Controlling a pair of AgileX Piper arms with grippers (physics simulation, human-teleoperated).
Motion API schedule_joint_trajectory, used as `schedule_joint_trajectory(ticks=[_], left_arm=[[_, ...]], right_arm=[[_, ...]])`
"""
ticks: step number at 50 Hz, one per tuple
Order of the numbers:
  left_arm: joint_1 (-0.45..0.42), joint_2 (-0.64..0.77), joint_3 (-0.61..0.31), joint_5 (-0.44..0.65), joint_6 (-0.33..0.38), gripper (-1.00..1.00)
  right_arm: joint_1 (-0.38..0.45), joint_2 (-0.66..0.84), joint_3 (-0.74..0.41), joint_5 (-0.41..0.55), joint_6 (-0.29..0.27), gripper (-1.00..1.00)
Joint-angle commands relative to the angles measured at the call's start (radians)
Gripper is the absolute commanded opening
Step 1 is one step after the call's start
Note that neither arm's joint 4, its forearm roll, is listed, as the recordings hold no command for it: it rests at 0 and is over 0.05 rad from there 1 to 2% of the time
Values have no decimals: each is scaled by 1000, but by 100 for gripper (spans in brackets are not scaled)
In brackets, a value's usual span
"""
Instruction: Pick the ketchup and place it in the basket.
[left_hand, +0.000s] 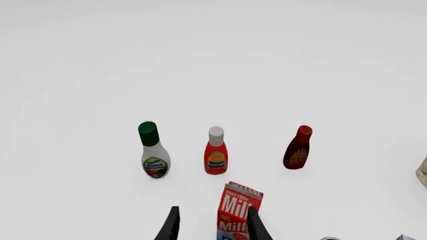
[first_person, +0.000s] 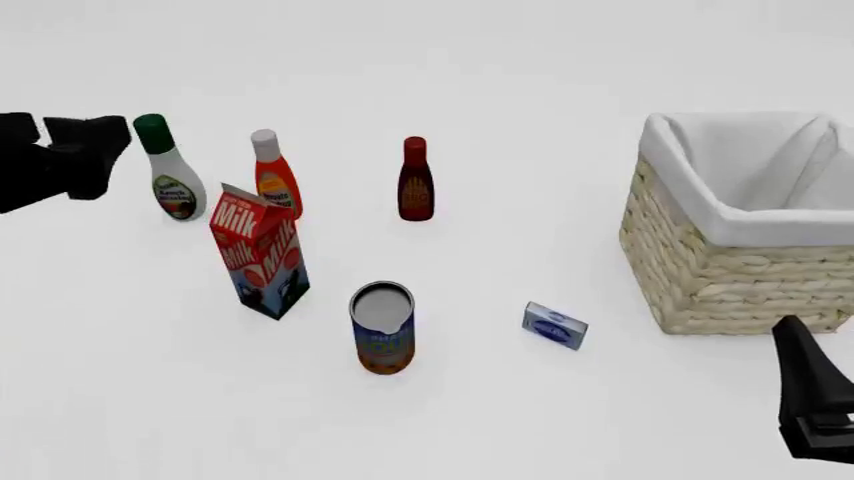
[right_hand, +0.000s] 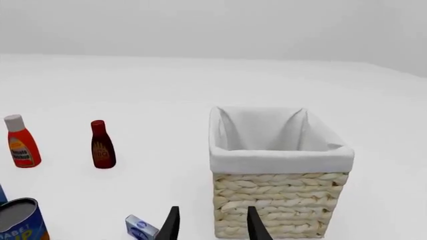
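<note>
My left pincer (left_hand: 212, 227) is spread wide and holds nothing; my right pincer (right_hand: 211, 225) likewise. The ketchup (first_person: 274, 176) stands upright on the bench (first_person: 534, 410), at 12 o'clock behind the milk carton (first_person: 259, 250). The basket (first_person: 741, 270) sits at 3 o'clock, well apart.

Matte black arms, tapered black gripper (left_hand: 212, 225) fingers

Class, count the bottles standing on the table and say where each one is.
3, in a row at the back, from far left to the middle: white bottle, then ketchup behind the milk carton, then dark-red bottle. None seems hidden.
</note>
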Motion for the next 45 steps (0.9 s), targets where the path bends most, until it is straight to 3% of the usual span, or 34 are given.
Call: schedule_joint_trajectory(ticks=[1,19,25,45], left_arm=[[0,154,-127,67,-44,100],[-17,370,-270,108,-90,100],[-18,411,-320,113,-51,100],[20,531,-412,93,-17,100]], right_arm=[[1,0,1,4,-2,100],[-5,0,0,11,6,100],[-7,0,2,15,8,100],[-10,6,4,23,0,100]])
